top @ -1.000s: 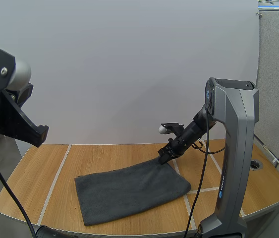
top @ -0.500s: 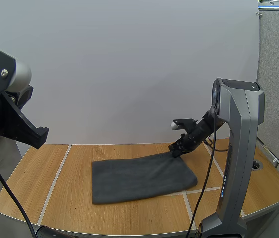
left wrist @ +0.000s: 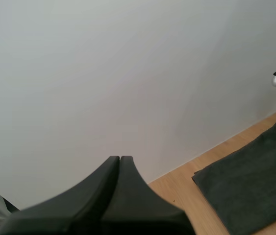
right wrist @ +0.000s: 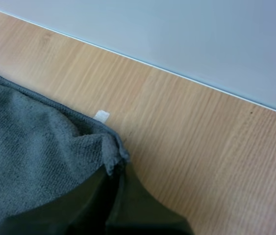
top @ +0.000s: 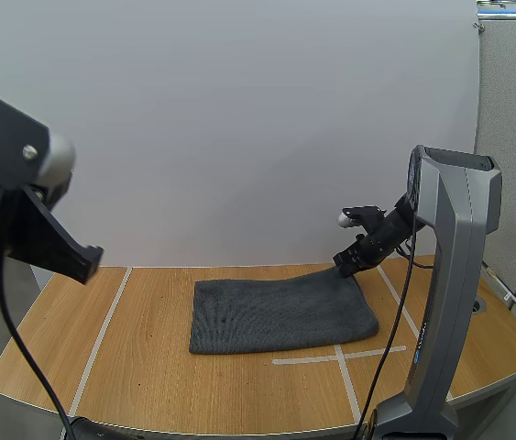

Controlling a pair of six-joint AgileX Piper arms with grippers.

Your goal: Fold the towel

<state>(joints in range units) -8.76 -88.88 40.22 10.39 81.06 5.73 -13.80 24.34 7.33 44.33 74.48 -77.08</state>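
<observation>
My right hand (top: 344, 265) pinches the far right corner of the towel (top: 280, 313), lying flat centre-right on the tabletop (top: 138, 367); my left hand (left wrist: 120, 159) hangs closed, empty. I reckon that thin pinch could slip while dragging the towel into place.

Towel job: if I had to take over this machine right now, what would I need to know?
Left claw: shut on nothing, raised, well apart from the towel.
Right claw: shut on the towel's far right corner.
Towel: lying flat, a rough rectangle on the table.
Done: corner gripped; whether a fold is already made, I cannot tell.
Left: let go of that corner where it lies.
</observation>
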